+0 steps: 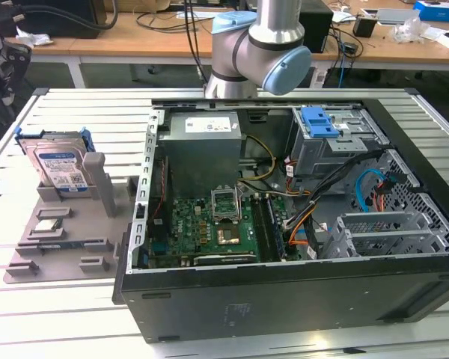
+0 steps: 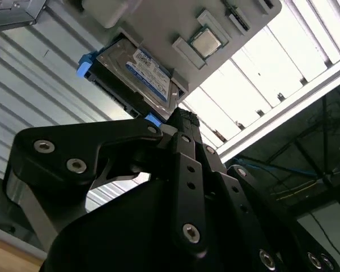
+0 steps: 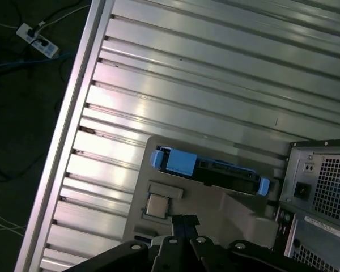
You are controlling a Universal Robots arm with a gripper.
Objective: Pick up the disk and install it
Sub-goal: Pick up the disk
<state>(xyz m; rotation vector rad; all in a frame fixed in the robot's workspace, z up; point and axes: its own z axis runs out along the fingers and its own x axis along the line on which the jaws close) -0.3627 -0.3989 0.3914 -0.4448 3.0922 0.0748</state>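
- Right in front of both wrist cameras, the gripper (image 2: pixel 184 118) (image 3: pixel 180 220) has its black fingers drawn together at the tips, with nothing between them.
- Just past those tips in both wrist views lies the grey fixture tray (image 2: pixel 158 22) (image 3: pixel 215 198); the gripper hangs clear of it and touches nothing.
- On that tray the disk (image 2: pixel 139 71) (image 3: pixel 209 170) stands on edge in a slot. Its white-and-blue label shows in the second wrist view, with the blue carrier framing it.
- A small square chip (image 2: pixel 203 41) (image 3: pixel 157 205) sits in a recess of the same tray, near the disk.
- Across the lower half of the exterior view, the open computer case (image 1: pixel 284 299) lies on its side on the slatted metal table (image 1: pixel 60 314), dark wall towards the camera.
- Inside it, the green motherboard (image 1: pixel 209 221) is at lower centre, the grey power supply (image 1: pixel 202 142) is above it, and a blue bracket (image 1: pixel 319 122) tops the drive cage at upper right.
- At the left middle of the exterior view, the tray (image 1: pixel 90 224) sits just beside the case. The disk (image 1: pixel 60 166) leans at the tray's far end, not yet picked up.
- At top centre, the arm (image 1: pixel 262 45) rises behind the case.
- Farthest back, wooden benches (image 1: pixel 135 30) run along the top edge.
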